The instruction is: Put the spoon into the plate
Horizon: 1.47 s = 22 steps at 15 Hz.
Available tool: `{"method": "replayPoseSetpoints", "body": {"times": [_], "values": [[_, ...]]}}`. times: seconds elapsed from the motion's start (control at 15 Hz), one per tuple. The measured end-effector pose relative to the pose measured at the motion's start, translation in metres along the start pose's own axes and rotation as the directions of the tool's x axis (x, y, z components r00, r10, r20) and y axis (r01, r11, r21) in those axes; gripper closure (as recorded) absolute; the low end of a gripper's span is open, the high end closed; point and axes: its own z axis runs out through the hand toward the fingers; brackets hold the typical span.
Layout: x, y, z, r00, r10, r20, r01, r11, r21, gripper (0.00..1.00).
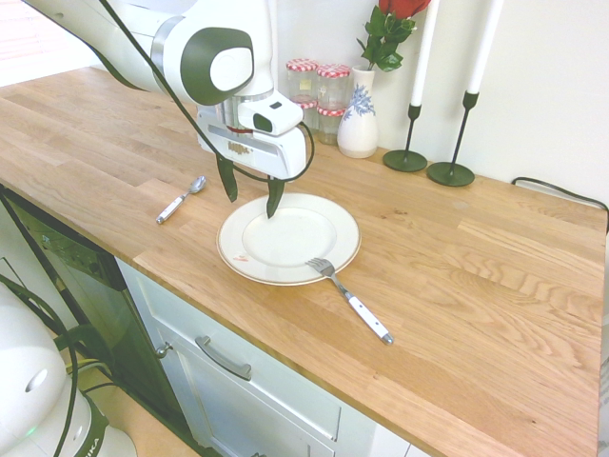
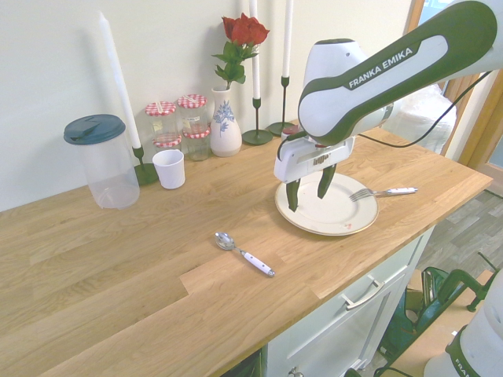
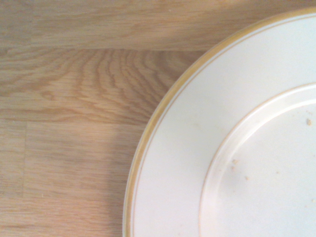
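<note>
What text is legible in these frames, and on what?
"FRANKA EMIKA": on the arm, second exterior view.
Small reddish label on the gripper body: too small to read in either exterior view.
Letters on the white robot base at the bottom right corner: cut off, unreadable.
Red mark on the plate: a smudge, not text.
Wrist view: no text.

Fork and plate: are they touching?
Touching. The first exterior view shows the fork with its tines lying on the plate rim and its handle out on the counter.
</note>
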Motion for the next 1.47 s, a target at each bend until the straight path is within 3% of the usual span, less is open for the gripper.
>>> {"method": "replayPoseSetpoints", "body": {"times": [0.33, 0.6, 0.73, 1.27, 1.33, 1.47], "values": [[-0.012, -0.007, -0.011, 0.999, -0.036, -0.010, 0.036, 0.999, 0.008, 0.00], [-0.082, -0.028, -0.029, 0.963, -0.270, -0.007, 0.270, 0.963, -0.009, 0.00], [-0.113, -0.034, -0.024, 0.944, -0.328, -0.026, 0.328, 0.945, -0.024, 0.00], [-0.194, -0.062, 0.015, 0.967, -0.237, -0.090, 0.235, 0.971, -0.035, 0.00], [-0.194, -0.065, 0.022, 0.972, -0.217, -0.091, 0.214, 0.976, -0.038, 1.00], [-0.191, -0.077, 0.029, 0.977, -0.192, -0.095, 0.190, 0.981, -0.036, 1.00]]}}
